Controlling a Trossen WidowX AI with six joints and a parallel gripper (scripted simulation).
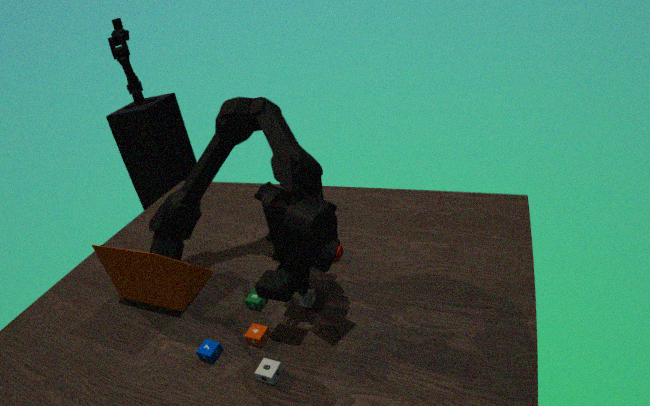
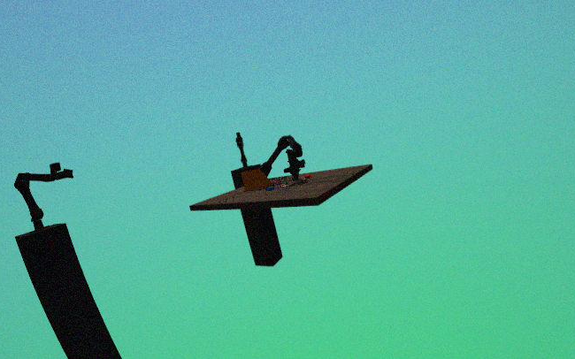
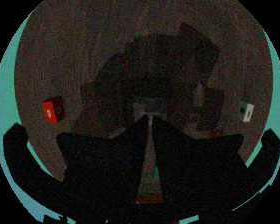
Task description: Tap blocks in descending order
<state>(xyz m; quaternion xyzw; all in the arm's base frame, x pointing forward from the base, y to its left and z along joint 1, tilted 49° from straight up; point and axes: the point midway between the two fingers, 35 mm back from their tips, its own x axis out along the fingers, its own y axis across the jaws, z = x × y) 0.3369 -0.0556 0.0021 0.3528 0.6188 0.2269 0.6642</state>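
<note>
Nearby, green block (image 1: 255,300) beside gripper (image 1: 287,290)

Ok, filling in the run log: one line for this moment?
claw: shut, holding nothing | position: low over table, near green block | orange block, blue block, white block: apart from claw

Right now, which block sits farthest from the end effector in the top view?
The blue block. The white block and orange block lie closer in, and the green block sits right beside the shut end effector.
</note>
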